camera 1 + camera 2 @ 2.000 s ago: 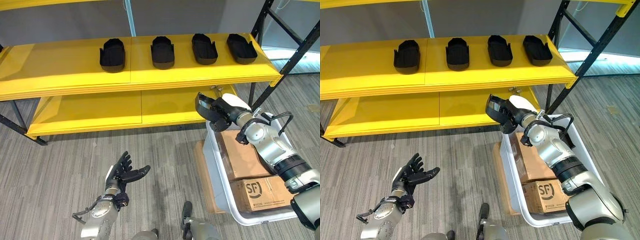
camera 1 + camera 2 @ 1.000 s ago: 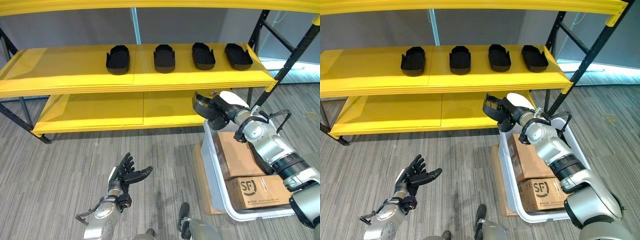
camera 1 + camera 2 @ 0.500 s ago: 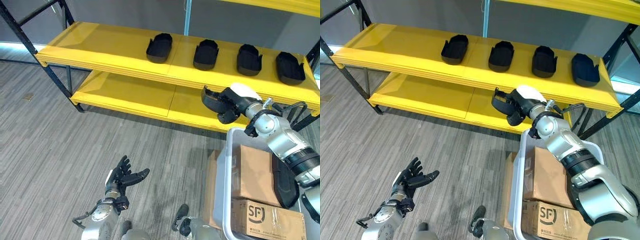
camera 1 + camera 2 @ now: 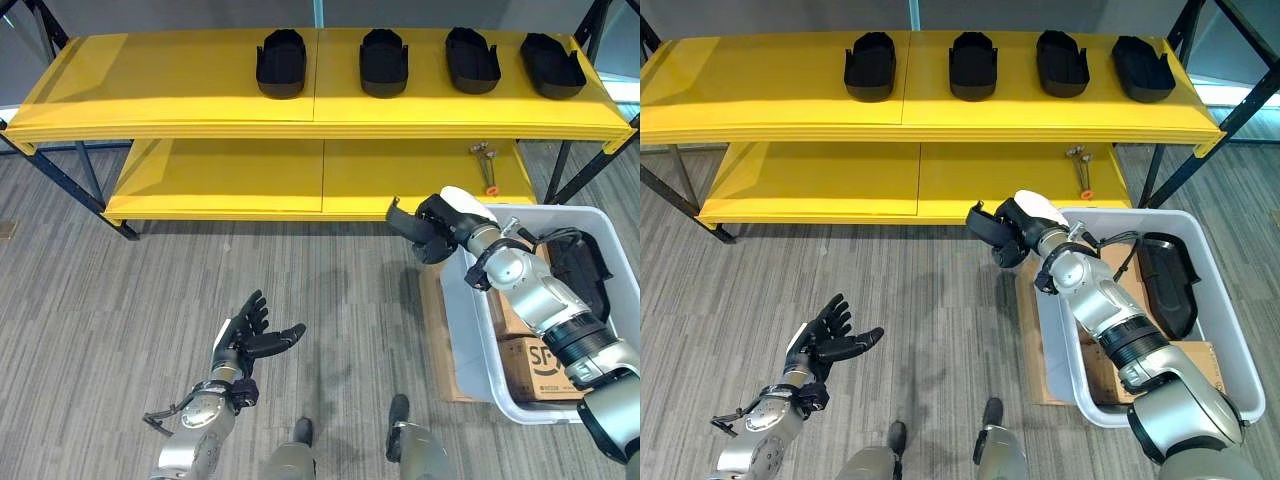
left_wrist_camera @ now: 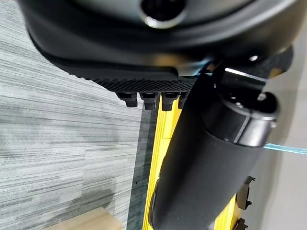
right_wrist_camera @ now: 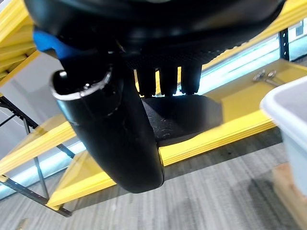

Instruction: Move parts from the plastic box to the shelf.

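Down at the lower left, the left hand (image 4: pixel 245 335) hangs above the grey floor (image 4: pixel 120 300) with its fingers spread and nothing in it, well apart from the action. Moving across, the yellow shelf (image 4: pixel 160 90) already carries four black parts (image 4: pixel 281 62) in a row along its top level, with bare yellow to their left. Right of centre, the right hand (image 4: pixel 1002 232) is up in front of the lower level's edge, its fingers and thumb curled round a black part (image 6: pixel 180 117), and the wrist view shows that piece pinched between the finger row and the thumb. Further right sits the white plastic box (image 4: pixel 1230 330) on the floor, with cardboard boxes (image 4: pixel 535 355) inside and another black part (image 4: pixel 1165 270) lying against its far wall. These parts look like moulded plastic shells, so I'd judge them light and stiff, not fragile but smooth enough to slip or twist in a pinch. The open, walled rim looks the sensible place to take hold, thumb inside and fingers outside, keeping the flat base free to set down on the shelf.
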`<state>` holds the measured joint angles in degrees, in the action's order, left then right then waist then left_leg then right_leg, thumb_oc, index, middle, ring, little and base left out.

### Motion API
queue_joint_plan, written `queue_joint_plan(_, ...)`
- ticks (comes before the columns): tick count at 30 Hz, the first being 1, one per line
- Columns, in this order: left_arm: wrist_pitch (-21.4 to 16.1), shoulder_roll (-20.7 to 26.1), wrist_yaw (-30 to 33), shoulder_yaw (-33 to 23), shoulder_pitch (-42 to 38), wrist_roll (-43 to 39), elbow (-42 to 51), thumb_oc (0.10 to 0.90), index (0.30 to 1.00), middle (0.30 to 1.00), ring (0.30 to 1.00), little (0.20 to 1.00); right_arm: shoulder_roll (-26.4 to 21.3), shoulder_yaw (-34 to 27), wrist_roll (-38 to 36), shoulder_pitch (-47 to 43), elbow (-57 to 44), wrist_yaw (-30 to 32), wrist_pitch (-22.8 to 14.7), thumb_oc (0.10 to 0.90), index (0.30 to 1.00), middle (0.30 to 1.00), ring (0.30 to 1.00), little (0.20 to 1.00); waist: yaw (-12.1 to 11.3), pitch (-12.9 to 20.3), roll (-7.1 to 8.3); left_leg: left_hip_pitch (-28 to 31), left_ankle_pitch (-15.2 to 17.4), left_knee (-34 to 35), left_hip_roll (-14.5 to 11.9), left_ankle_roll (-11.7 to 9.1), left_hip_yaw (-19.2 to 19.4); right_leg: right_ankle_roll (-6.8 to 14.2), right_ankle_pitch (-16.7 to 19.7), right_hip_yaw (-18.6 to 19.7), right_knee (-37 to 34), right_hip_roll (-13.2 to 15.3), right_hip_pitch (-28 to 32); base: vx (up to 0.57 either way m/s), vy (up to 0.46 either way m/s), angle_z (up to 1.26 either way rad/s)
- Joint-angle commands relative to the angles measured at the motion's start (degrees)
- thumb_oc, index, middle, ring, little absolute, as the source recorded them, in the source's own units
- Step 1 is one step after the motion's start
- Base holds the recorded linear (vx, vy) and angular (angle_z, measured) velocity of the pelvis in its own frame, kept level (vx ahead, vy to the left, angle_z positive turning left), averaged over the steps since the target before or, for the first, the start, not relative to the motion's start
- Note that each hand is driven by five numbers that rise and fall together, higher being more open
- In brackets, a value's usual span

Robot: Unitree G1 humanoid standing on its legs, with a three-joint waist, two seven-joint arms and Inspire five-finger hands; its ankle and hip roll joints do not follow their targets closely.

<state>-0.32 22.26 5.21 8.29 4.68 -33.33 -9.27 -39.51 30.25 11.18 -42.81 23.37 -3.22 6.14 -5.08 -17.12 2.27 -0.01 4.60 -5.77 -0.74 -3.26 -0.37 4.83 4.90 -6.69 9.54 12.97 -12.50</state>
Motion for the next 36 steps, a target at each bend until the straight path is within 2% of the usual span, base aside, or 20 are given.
queue_joint_plan(1,-5.08,2.66,-0.59,-2.20,2.07,0.94,5.25,0.900,1.000,1.000,1.000,1.000,1.00,-4.82,0.50,-8.98,-0.99,5.47,-4.41,0.400,0.300,0.300,0.300,0.300,-1.45,6.45,4.19,-1.21,5.36,-4.40,-5.23,-0.32,-1.96,5.73,4.54,-0.88,-10.64,4.72,7.80,0.04,0.041,0.00)
queue_joint_plan(8,-4.68,0.81,-0.38,-2.35,3.32,0.67,5.12,0.900,1.000,1.000,1.000,1.000,1.40,-4.91,0.37,-8.37,1.26,5.62,-4.69,0.400,0.300,0.300,0.300,0.300,-1.44,8.31,4.96,1.85,4.93,-1.43,-6.54,-0.61,-1.81,6.05,4.44,-1.07,-12.07,4.15,9.42,0.05,-0.014,-0.01)
queue_joint_plan(9,-3.50,-2.91,3.25,-0.94,-1.36,-1.54,0.17,0.900,1.000,1.000,1.000,1.000,11.38,-12.56,-13.83,6.51,17.97,13.57,-3.50,0.400,0.300,0.300,0.300,0.300,0.41,4.52,1.47,-4.57,-0.40,-2.19,-9.84,-3.25,-0.86,3.05,-8.57,-5.66,-3.76,-0.36,11.69,0.00,0.000,0.00)
queue_joint_plan(14,-3.47,-2.54,3.26,-0.78,-0.79,-1.73,0.89,0.900,1.000,1.000,1.000,1.000,11.01,-11.84,-13.57,4.18,18.89,13.60,-3.29,0.400,0.300,0.300,0.300,0.300,-0.46,4.22,1.89,-6.23,0.45,-4.86,-9.19,-3.21,-1.59,3.46,-7.72,-6.07,-4.48,0.37,11.91,0.01,0.021,0.16)
queue_joint_plan(17,-3.41,-1.76,3.33,-0.91,-0.93,-1.91,1.50,0.900,1.000,1.000,1.000,1.000,10.57,-11.52,-13.64,1.81,18.29,13.65,-3.21,0.400,0.300,0.300,0.300,0.300,-1.44,3.44,2.01,-8.43,2.78,-9.45,-7.43,-2.17,-2.70,3.77,-7.92,-5.84,-2.68,1.73,11.58,0.02,0.128,0.08)
queue_joint_plan(18,-3.38,-1.26,3.48,-0.87,-1.12,-2.05,1.75,0.900,1.000,1.000,1.000,1.000,10.27,-12.06,-13.91,1.23,17.74,13.84,-3.29,0.400,0.300,0.300,0.300,0.300,-2.00,3.11,1.87,-9.64,4.56,-12.15,-5.64,-1.08,-3.47,4.11,-8.06,-5.91,-0.28,3.39,11.47,0.05,0.175,0.05)
queue_joint_plan(20,-3.33,-1.26,3.46,-0.49,-1.23,-2.22,1.81,0.900,1.000,1.000,1.000,1.000,10.21,-12.34,-13.97,1.39,17.28,13.97,-3.33,0.400,0.300,0.300,0.300,0.300,-2.30,2.82,1.53,-10.18,5.66,-13.95,-4.46,-0.43,-4.08,4.23,-8.11,-5.99,1.82,4.38,11.54,0.08,0.242,0.29)
queue_joint_plan(22,-2.95,-0.84,3.13,0.03,-1.18,-1.50,1.68,0.900,1.000,1.000,1.000,1.000,9.88,-13.32,-13.87,2.28,15.97,14.23,-3.22,0.400,0.300,0.300,0.300,0.300,-2.33,2.70,0.70,-10.43,6.96,-15.35,-0.65,1.93,-5.67,3.97,-2.18,-4.48,10.33,7.58,8.92,0.15,0.426,0.59)
queue_joint_plan(23,-2.89,-0.62,2.91,0.35,-0.83,-1.27,1.78,0.900,1.000,1.000,1.000,1.000,9.72,-13.40,-13.90,2.42,16.35,13.99,-3.12,0.400,0.300,0.300,0.300,0.300,-1.96,1.95,-0.38,-9.03,7.53,-15.34,0.93,3.61,-6.76,3.23,3.27,-1.11,17.92,7.69,4.83,0.13,0.406,0.85)
queue_joint_plan(24,-2.90,-0.62,2.95,0.58,-0.89,-1.25,1.90,0.900,1.000,1.000,1.000,1.000,9.82,-13.33,-14.02,1.62,16.66,14.16,-3.11,0.400,0.300,0.300,0.300,0.300,-1.73,1.31,-1.01,-8.48,7.29,-14.92,1.34,4.34,-7.01,3.43,5.57,1.11,20.68,7.05,2.98,0.10,0.390,0.92)
queue_joint_plan(25,-2.99,-0.47,2.93,0.54,-0.80,-1.39,2.07,0.900,1.000,1.000,1.000,1.000,9.64,-12.77,-13.98,0.44,16.97,14.08,-3.07,0.400,0.300,0.300,0.300,0.300,-1.58,0.59,-2.06,-7.88,7.04,-14.61,1.21,4.83,-7.15,3.24,6.19,1.97,23.28,6.86,0.67,0.11,0.299,0.54)
queue_joint_plan(26,-2.89,-0.44,2.89,0.30,-0.47,-1.30,2.41,0.900,1.000,1.000,1.000,1.000,9.48,-12.69,-13.86,-0.11,17.35,13.92,-2.95,0.400,0.300,0.300,0.300,0.300,-1.67,0.51,-2.61,-6.90,7.28,-14.01,1.91,5.27,-7.49,3.20,4.86,1.06,23.62,6.42,-0.75,0.19,0.254,0.25)
queue_joint_plan(27,-2.79,-0.48,2.73,0.73,-1.01,-1.45,2.19,0.900,1.000,1.000,1.000,1.000,8.66,-12.15,-13.85,-1.64,18.25,13.70,-2.88,0.400,0.300,0.300,0.300,0.300,-0.82,0.24,-2.61,-5.62,7.49,-12.91,3.05,5.50,-8.67,2.88,2.57,2.92,21.99,3.00,-3.38,0.24,0.177,0.07)
queue_joint_plan(28,-2.78,-0.56,2.76,0.80,-1.20,-1.50,2.04,0.900,1.000,1.000,1.000,1.000,8.23,-11.86,-14.00,-2.27,18.41,13.47,-2.84,0.400,0.300,0.300,0.300,0.300,-0.27,0.18,-2.42,-5.31,7.38,-12.57,3.63,5.53,-9.21,2.84,1.61,3.19,20.41,1.71,-4.26,0.29,0.062,0.31)
queue_joint_plan(29,-2.73,-0.98,2.57,1.19,-1.36,-1.61,2.02,0.900,1.000,1.000,1.000,1.000,8.18,-11.40,-14.39,-3.39,19.18,13.59,-3.03,0.400,0.300,0.300,0.300,0.300,0.58,-0.20,-1.88,-4.25,8.09,-12.16,4.52,5.51,-10.05,2.63,-1.12,3.78,14.97,-0.90,-5.80,0.30,-0.017,0.71)
queue_joint_plan(30,-2.68,-1.30,2.51,1.22,-1.41,-1.62,1.80,0.900,1.000,1.000,1.000,1.000,8.26,-11.48,-14.87,-3.51,19.60,13.60,-3.14,0.400,0.300,0.300,0.300,0.300,1.19,-0.43,-0.93,-3.04,8.84,-11.58,5.65,5.39,-10.84,2.82,-1.47,3.32,7.98,-2.61,-5.92,0.38,-0.089,0.92)
queue_joint_plan(31,-2.81,-1.82,2.53,1.44,-1.76,-1.70,1.48,0.900,1.000,1.000,1.000,1.000,8.13,-10.95,-14.75,-4.37,19.87,13.77,-3.18,0.400,0.300,0.300,0.300,0.300,1.77,-0.43,-0.18,-2.26,9.57,-11.32,6.39,5.14,-11.70,2.87,-0.78,3.35,3.86,-4.36,-7.20,0.30,-0.119,0.83)
queue_joint_plan(33,-3.04,-2.10,2.29,1.41,-1.93,-1.97,1.38,0.900,1.000,1.000,1.000,1.000,8.03,-10.46,-14.72,-5.17,20.38,13.62,-3.21,0.400,0.300,0.300,0.300,0.300,1.96,-0.45,0.35,-1.46,10.55,-11.44,6.67,4.84,-12.38,3.07,0.57,3.47,1.29,-4.83,-7.34,0.27,-0.170,0.94)
queue_joint_plan(34,-2.93,-2.44,2.12,1.27,-1.49,-2.00,1.13,0.900,1.000,1.000,1.000,1.000,7.99,-10.49,-14.57,-3.75,19.65,13.34,-3.11,0.400,0.300,0.300,0.300,0.300,1.85,0.83,1.28,-0.74,11.44,-11.44,6.80,4.25,-12.85,2.36,-0.04,4.27,-1.26,-5.26,-4.51,0.30,-0.194,0.69)
queue_joint_plan(36,-2.77,-2.97,1.86,1.28,-0.04,-1.86,1.73,0.900,1.000,1.000,1.000,1.000,8.29,-10.10,-14.67,-3.49,19.65,12.73,-3.25,0.400,0.300,0.300,0.300,0.300,2.10,2.33,0.57,1.39,11.09,-9.36,5.16,3.63,-13.36,1.78,-0.18,3.11,0.01,-6.11,-4.18,0.33,-0.219,0.12)
